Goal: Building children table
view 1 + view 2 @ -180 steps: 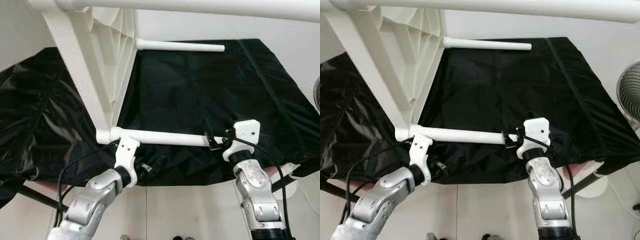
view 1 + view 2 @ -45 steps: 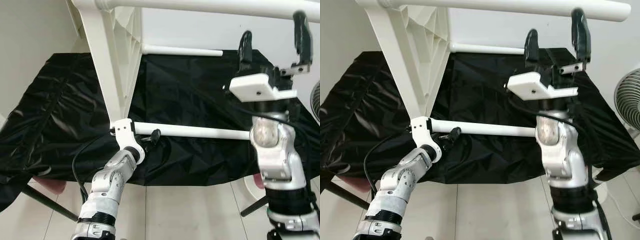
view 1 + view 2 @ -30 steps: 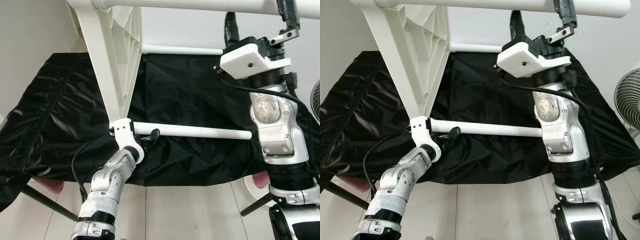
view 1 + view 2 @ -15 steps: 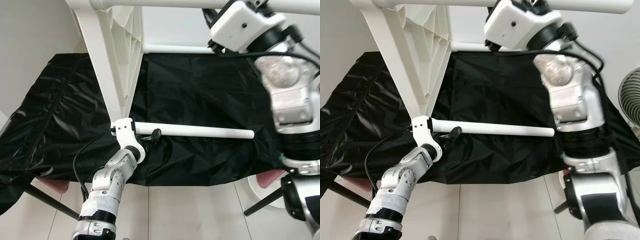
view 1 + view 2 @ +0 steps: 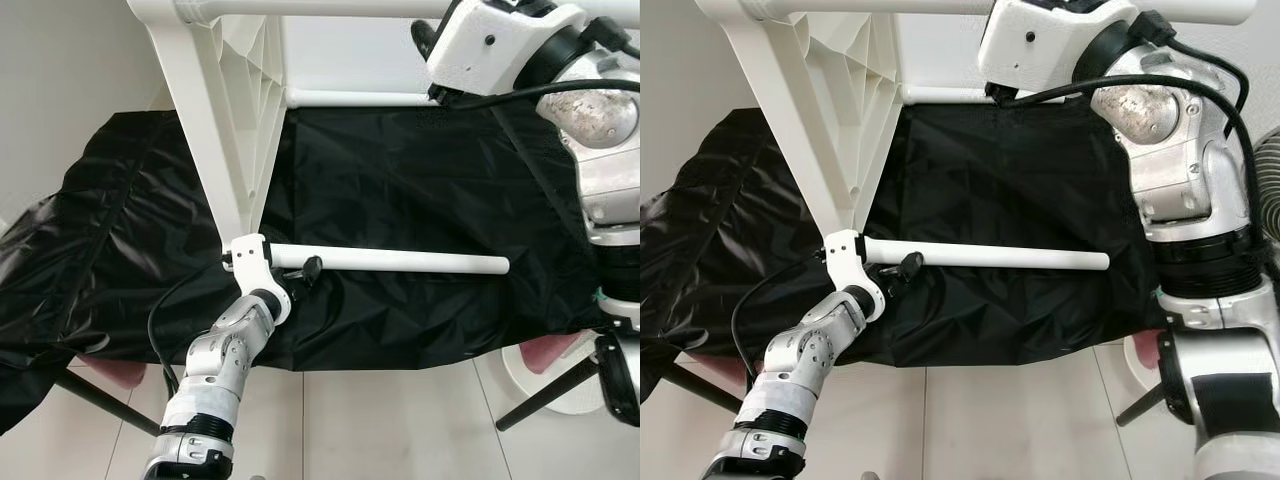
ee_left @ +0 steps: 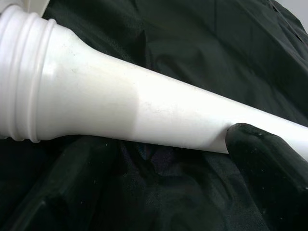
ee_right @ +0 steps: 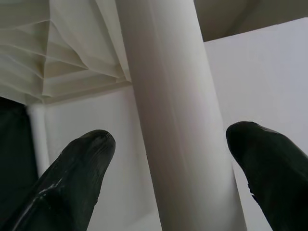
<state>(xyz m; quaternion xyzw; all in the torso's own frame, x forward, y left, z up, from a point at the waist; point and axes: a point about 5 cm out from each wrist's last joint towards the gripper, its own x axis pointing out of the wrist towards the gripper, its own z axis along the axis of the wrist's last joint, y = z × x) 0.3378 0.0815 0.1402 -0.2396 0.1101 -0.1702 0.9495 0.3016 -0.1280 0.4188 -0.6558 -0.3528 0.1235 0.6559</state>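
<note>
A black sheet [image 5: 420,190] covers the broad surface in front of the robot, and over it stands one white plastic children's table [image 5: 225,130], tipped on its side so that its ribbed underside faces right and its legs stick out level. Three white legs can be counted: the top leg [image 5: 330,8] running along the upper edge of the head views, the far leg [image 5: 355,98] against the wall behind, and the lower leg [image 5: 390,262] reaching out over the sheet near the front. Two silver arms are in view. The right arm is raised high, and its right gripper [image 7: 166,144] is at the top leg; the wrist camera shows that leg passing between two black fingers [image 7: 72,178] spread wide, with a clear gap on the left side only, so nothing is pinched there. The left arm reaches up from below to the socket end of the lower leg, where it joins the table corner. The left gripper [image 6: 144,159] sits just under that leg, one fingertip [image 6: 269,159] lying against the leg's underside; whether its fingers are clamped on the leg or merely resting by it cannot be told. At the lower right, a pale round base [image 5: 545,372] stands on the tiled floor [image 5: 390,425].
</note>
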